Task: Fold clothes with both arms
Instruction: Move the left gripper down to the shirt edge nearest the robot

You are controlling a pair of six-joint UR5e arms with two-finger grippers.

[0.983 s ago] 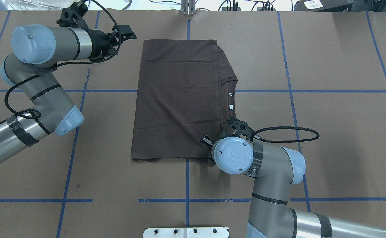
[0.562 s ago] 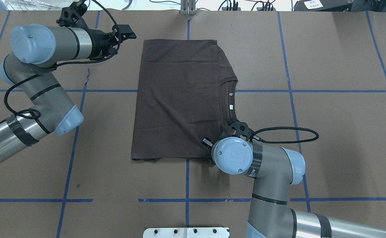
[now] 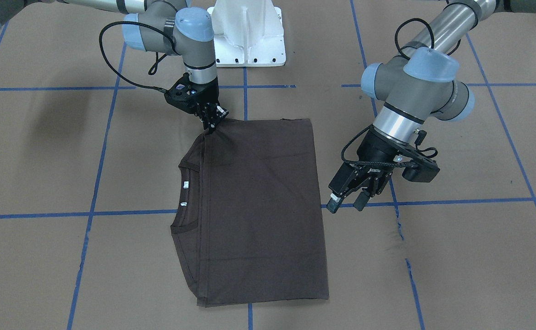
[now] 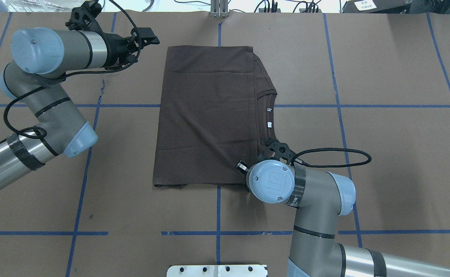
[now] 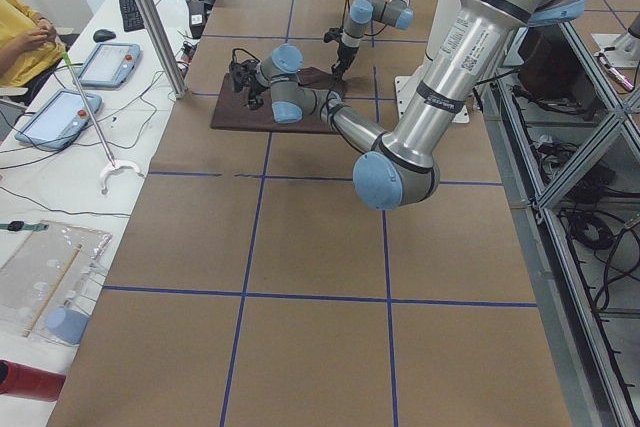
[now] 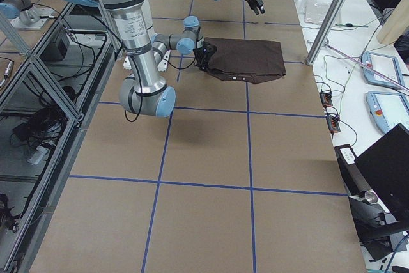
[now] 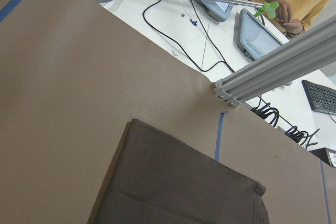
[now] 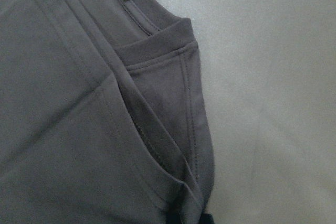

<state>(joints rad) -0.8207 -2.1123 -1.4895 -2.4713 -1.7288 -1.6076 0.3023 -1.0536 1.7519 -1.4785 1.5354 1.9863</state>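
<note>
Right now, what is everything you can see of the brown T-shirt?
The dark brown T-shirt looks like soft knit fabric. It is folded into a flat, roughly rectangular stack on the brown paper table cover. Its ribbed collar and two small white tags show along the edge on the robot's right. The right gripper pinches the corner on that side nearest the robot, puckering the fabric slightly. The left gripper hangs open beside the opposite edge, not touching.

Brown paper-covered table (image 4: 382, 154) with blue tape grid (image 4: 363, 105), folded dark brown T-shirt (image 4: 205, 115) flat at its middle
</note>
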